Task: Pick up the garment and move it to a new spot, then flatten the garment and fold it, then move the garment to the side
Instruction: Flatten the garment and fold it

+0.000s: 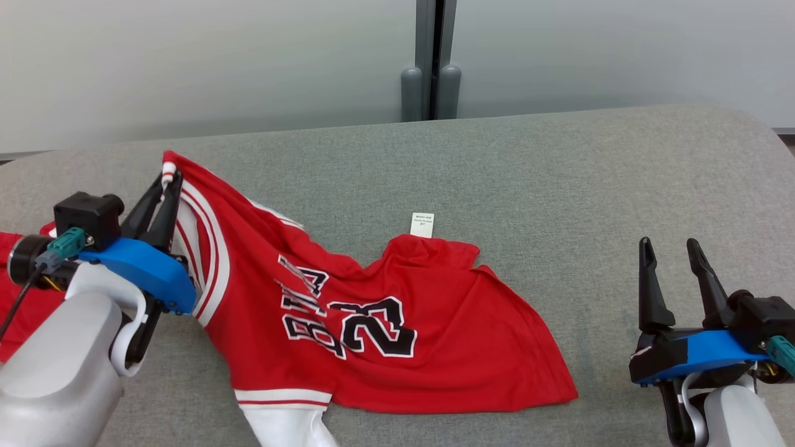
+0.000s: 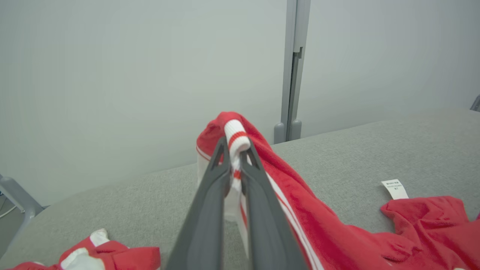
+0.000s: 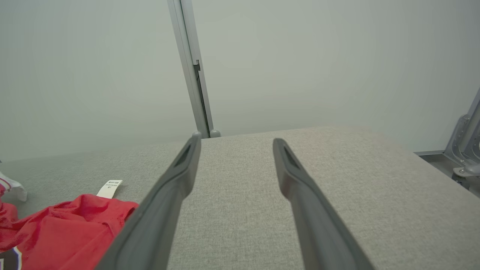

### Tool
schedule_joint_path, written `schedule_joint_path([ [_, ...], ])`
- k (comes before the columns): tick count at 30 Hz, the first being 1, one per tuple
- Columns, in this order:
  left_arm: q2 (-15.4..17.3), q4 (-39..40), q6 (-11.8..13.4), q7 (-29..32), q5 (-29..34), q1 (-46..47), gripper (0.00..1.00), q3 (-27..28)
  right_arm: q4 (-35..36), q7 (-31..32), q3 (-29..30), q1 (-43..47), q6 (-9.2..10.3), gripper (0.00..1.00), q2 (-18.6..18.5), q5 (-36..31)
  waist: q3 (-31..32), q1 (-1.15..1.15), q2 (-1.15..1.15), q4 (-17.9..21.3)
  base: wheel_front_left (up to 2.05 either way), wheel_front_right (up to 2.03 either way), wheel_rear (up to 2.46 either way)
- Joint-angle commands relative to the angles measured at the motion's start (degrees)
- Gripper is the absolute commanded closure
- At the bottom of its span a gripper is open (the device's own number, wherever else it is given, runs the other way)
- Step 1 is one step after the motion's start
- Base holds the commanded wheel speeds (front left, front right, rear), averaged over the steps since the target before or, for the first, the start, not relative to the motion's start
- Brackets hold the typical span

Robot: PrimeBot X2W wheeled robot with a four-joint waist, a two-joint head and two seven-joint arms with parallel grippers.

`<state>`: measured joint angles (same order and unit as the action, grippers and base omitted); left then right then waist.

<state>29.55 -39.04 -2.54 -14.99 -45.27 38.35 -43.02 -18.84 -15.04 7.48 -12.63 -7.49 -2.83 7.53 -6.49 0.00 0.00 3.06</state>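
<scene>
On grey tabletop (image 1: 590,174), left of centre: crumpled red garment (image 1: 466,335), white label (image 1: 422,225) at its far edge. Pinched at striped trim by closed left tool (image 1: 168,180), raised there. Well apart rightward, right tool (image 1: 669,243), spread wide, empty. Behind, grey post (image 1: 425,49).

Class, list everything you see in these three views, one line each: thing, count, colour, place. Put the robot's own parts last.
basketball jersey: one, red with white trim and number 23, crumpled on the table, one trimmed edge lifted.
care label: one, white, at the jersey's far edge.
table: one, grey fabric top, under everything.
wall panels: two, pale grey, behind the table.
post: one, grey, between the panels.
left gripper: one, dark fingers, shut on the jersey's trim.
right gripper: one, dark fingers, open, over bare table at right.
</scene>
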Motion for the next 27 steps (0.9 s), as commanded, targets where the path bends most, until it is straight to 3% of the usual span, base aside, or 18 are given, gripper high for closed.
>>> schedule_joint_path([
  [1, 0.64, 1.38, 0.52, -0.25, 0.39, -0.05, 1.0, 0.39, 0.05, -0.21, -0.08, 0.3, -0.01, 0.0, -0.11, 0.24, 0.16, 0.0, 0.0, 0.11, 0.0, 0.0, 0.0],
  [9, 6.24, 14.57, 5.14, 2.32, 2.47, -2.04, 1.0, 0.54, 0.24, -0.21, -0.18, 1.23, -0.01, 0.0, -0.11, 1.17, 0.65, 0.0, 0.0, 1.5, 0.0, 0.0, 0.0],
  [16, 9.03, 21.02, 7.7, 5.1, 1.65, -3.55, 1.0, 1.0, 0.22, -0.21, -0.6, 0.41, -0.01, 0.0, -0.11, 1.65, 0.01, 0.0, 0.0, 3.29, 0.0, 0.0, 0.0],
  [21, 9.79, 20.81, 7.7, 5.53, 0.83, -3.19, 1.0, 1.6, 0.27, -0.21, -0.96, -0.4, -0.01, 0.0, -0.11, 1.82, -1.55, 0.0, 0.0, 4.88, 0.0, 0.0, 0.0],
  [27, 9.97, 14.98, 5.68, 5.12, -0.17, -0.09, 1.0, 2.75, 0.5, -0.21, -0.96, -1.46, -0.01, 0.0, -0.11, 1.63, -3.74, 0.0, 0.0, 7.21, 0.0, 0.0, 0.0],
])
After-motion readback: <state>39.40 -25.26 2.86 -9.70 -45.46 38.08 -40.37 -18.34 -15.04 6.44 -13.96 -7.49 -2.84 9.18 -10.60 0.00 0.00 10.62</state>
